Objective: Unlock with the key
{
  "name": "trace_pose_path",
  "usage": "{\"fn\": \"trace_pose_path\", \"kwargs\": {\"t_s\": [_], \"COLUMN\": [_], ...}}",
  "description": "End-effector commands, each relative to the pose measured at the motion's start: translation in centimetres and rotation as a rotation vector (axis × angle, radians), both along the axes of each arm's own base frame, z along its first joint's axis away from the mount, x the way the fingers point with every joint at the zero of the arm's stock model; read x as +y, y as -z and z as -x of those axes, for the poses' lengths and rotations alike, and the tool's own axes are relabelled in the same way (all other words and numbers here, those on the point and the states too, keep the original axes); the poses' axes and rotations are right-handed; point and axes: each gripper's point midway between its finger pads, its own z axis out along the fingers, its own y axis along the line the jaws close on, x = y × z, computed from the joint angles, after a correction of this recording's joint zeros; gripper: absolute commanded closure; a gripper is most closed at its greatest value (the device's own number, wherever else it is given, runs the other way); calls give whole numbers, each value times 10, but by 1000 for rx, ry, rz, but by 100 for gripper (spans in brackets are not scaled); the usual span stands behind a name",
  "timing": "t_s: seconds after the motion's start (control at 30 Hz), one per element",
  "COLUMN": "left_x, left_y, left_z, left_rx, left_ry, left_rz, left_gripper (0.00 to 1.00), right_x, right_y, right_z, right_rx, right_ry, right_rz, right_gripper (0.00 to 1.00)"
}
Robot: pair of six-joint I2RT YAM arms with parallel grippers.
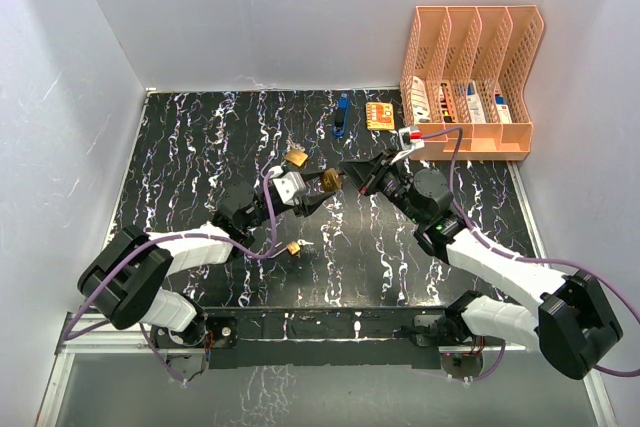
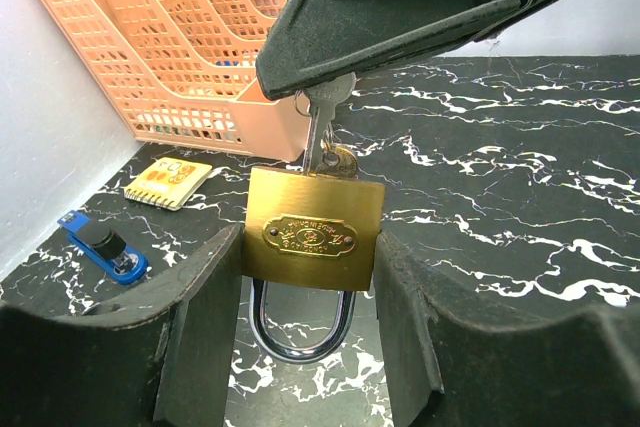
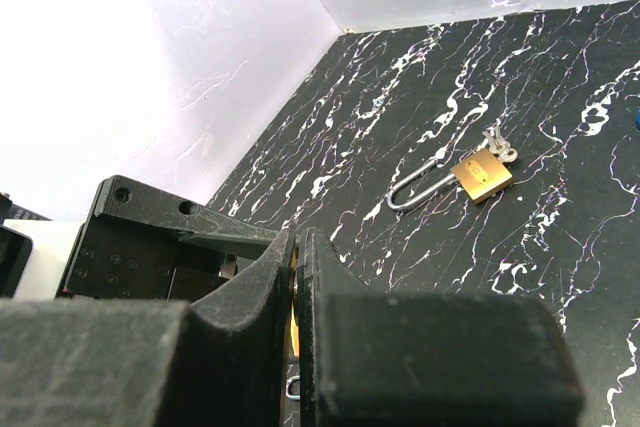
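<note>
Brass padlock (image 2: 313, 229) sits clamped in left gripper (image 2: 310, 292); right gripper (image 3: 298, 287) pinches the key (image 2: 322, 117), and an off-axis twist could slip it.

Bright light from overhead, with soft shadows.
Your top view is sharp, and the tabletop (image 1: 200, 137) has a hazy patch of glare at its front middle. On your right wrist view the wall (image 3: 130, 67) is blown out to plain white, while the right claw (image 3: 298, 247) looms close, dark and soft-focused. In your left wrist view, the brass padlock (image 2: 315, 237) is crisp with a mild sheen.
</note>
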Motion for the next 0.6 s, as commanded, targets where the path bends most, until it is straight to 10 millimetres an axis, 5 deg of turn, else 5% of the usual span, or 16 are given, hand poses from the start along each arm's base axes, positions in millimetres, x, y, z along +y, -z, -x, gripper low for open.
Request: {"fn": "trace_pose_path", "kwargs": {"t_s": [0.0, 0.57], "left_x": [-9, -9], "left_y": [-73, -55], "left_z": [10, 9], "left_rx": [-203, -174], "left_ry": [65, 65], "left_rz": [138, 107], "left_gripper": [100, 100], "right_x": [2, -12], "right_y": [-5, -31], "right_z": [9, 13], "right_rx": [-23, -74], "right_ry": [-30, 23], "right_rz": [-3, -30], "right_gripper": [100, 100]}}
